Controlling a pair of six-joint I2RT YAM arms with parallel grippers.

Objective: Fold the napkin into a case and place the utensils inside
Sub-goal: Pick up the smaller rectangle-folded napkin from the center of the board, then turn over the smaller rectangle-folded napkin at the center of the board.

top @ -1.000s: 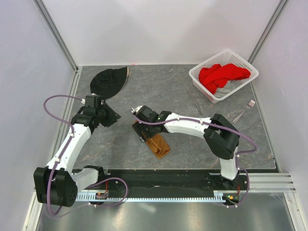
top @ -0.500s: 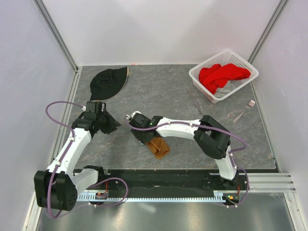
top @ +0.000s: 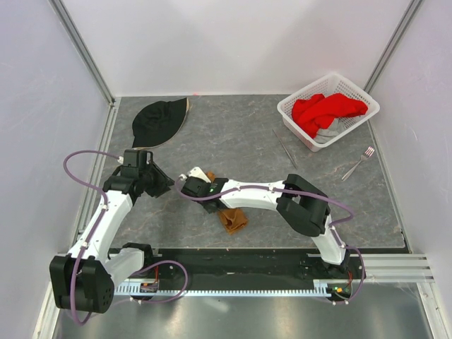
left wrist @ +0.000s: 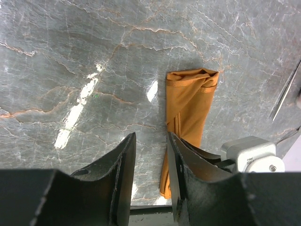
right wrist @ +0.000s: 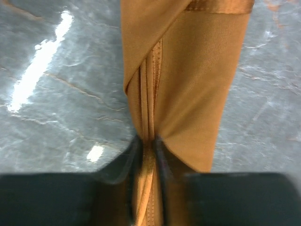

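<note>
The black hat [top: 157, 121] is lying at the far left of the table [top: 240, 134]. The white basket [top: 353, 129] holding the red cloth [top: 326, 109] is sitting in the far right corner. The thin grey knife [top: 284, 148] is lying just near-left of the basket, and the fork [top: 359, 163] is resting close to the right edge. Both are well apart from my fingers. Nothing is standing between my 2 grippers.

Bare stone is lying open across the middle and the far side. Walls are closing the table in on the left, far and right.

The napkin [top: 232, 217], folded into a narrow orange-brown strip, is lying near the middle of the near side, running under my right wrist. My right gripper [right wrist: 146, 147] is pinching tight on the napkin's layered seam near the middle of its length, with the cloth running away from the fingertips. My left gripper [left wrist: 149, 162] is hovering just left of the strip with its fingers parted, holding nothing. In the left wrist view, the strip is lying just past those parted fingers and off to 1 side.
</note>
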